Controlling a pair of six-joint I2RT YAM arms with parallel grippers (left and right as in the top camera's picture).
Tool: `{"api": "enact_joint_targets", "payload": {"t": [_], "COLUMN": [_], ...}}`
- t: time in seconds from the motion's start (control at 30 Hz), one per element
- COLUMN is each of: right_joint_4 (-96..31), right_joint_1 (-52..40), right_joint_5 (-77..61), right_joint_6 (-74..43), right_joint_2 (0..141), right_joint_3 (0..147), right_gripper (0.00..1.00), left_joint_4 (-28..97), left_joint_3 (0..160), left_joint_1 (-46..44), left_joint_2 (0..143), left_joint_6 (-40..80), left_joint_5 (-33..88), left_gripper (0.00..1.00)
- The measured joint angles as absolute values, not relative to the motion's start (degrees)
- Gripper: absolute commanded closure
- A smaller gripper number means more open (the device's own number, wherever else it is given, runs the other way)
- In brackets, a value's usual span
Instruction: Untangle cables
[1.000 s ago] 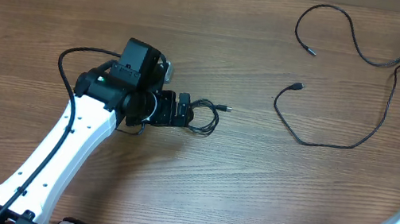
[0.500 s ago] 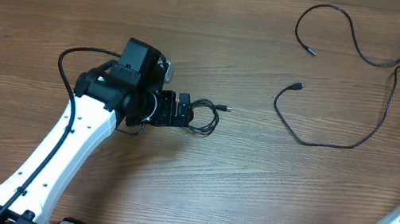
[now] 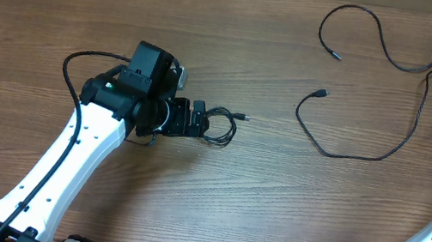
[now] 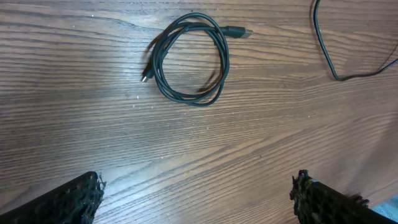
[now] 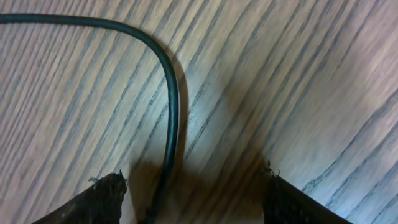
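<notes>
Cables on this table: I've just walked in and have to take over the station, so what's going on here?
Two robot arms are working over a wooden table. The left gripper hovers with its jaws wide open just short of a small coiled black cable, not touching it. At the table's right edge, the right gripper is low over the wood with a loose long black cable running between its open jaws, not yet clamped. A second loose black cable lies spread out nearby, untouched.
</notes>
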State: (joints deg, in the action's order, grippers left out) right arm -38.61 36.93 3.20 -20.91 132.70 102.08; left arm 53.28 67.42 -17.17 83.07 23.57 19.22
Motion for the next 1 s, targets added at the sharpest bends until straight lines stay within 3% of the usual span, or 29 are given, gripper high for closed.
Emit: {"api": "enact_joint_targets", "payload": {"t": [0.07, 0.37, 0.67, 1.0], "right_joint_4": [-38.59, -39.64, -44.99, -55.59], "right_joint_1": [36.93, 36.75, 38.41, 49.41], "right_joint_5": [3.22, 3.16, 2.98, 3.01], "right_joint_6": [-20.78, -20.78, -20.93, -22.65], "right_joint_2": [132.70, 132.70, 132.79, 133.56], "right_joint_3": [102.00, 101.71, 103.94, 127.02], "right_gripper": [0.41, 0.95, 0.96, 0.96], "left_joint_4": [53.28, 53.30, 53.28, 53.28], "left_joint_3": [67.44, 67.42, 67.42, 67.42], "left_joint_1": [-17.17, -17.17, -17.17, -17.17], "left_joint_2": [83.07, 83.07, 83.07, 83.07], "left_joint_6": [23.57, 23.57, 23.57, 23.57], "left_joint_5": [19.22, 19.22, 19.22, 19.22], "left_gripper": [0.00, 0.00, 0.01, 0.00]}}
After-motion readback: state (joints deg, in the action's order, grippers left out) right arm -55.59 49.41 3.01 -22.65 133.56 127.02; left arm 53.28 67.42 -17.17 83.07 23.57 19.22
